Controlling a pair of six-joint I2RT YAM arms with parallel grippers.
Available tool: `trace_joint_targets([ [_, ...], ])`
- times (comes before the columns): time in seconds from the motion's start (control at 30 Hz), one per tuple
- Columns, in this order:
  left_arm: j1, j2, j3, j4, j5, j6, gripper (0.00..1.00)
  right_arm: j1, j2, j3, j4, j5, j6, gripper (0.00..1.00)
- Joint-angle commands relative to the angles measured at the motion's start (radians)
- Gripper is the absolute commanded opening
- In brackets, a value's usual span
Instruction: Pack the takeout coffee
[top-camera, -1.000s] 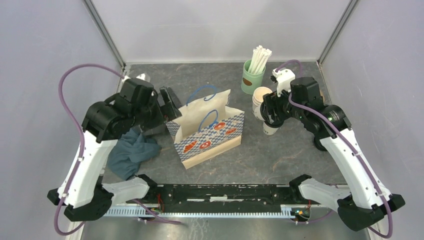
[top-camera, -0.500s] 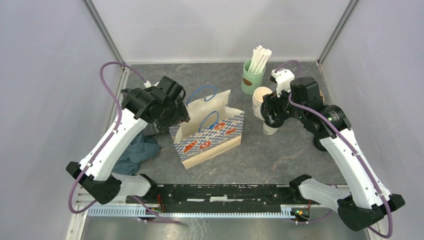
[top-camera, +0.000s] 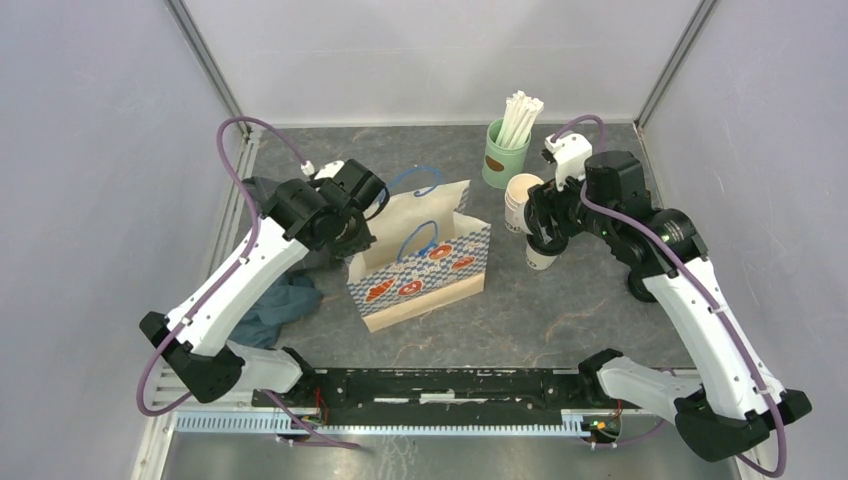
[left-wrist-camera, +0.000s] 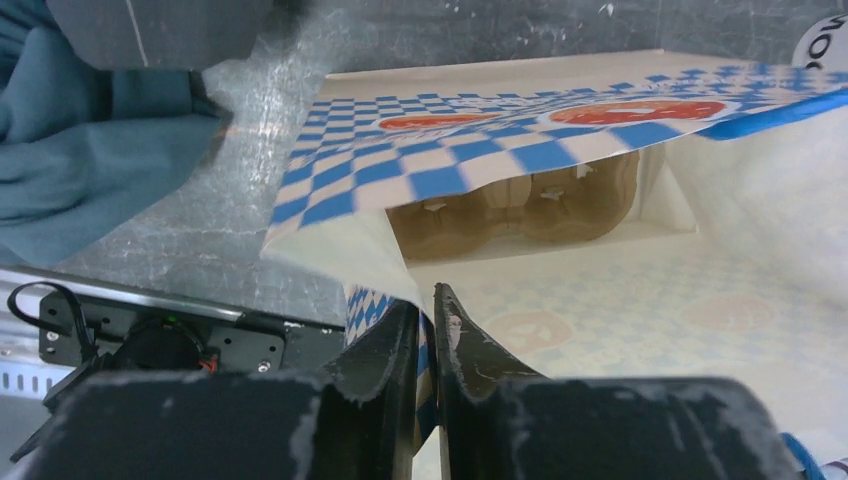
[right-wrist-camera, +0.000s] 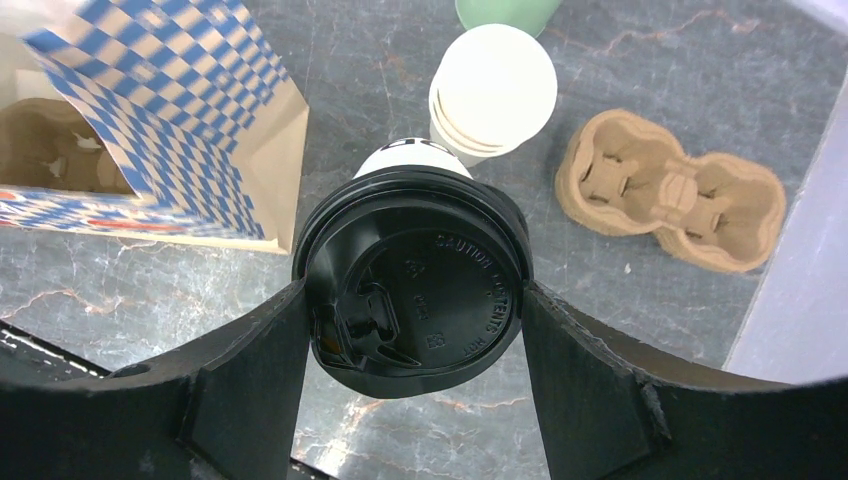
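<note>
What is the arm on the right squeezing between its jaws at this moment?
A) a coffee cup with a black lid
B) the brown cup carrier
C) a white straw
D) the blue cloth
A: in the right wrist view the jaws press on both sides of the black-lidded coffee cup, while the brown cup carrier lies apart from them, untouched.

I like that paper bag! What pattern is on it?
Blue-and-white checks with orange-red prints; the paper bag shows best in the top external view.
</note>
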Motion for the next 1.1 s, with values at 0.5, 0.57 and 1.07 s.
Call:
trace_joint_targets([
  [0.5,-0.005,-0.121,-0.079,0.493,-0.106,0.363,0.02,-0.002,-0.074,0.226,0.158,-0.336,-0.050,0.72],
  [0.57,-0.005,-0.149,-0.121,0.544,-0.112,0.373,0.02,-0.002,-0.080,0.206,0.193,-0.384,-0.034,0.72],
  [1.07,-0.005,-0.179,-0.168,0.598,-0.139,0.414,0.02,0.033,0.023,0.242,0.423,-0.658,0.207,0.72],
])
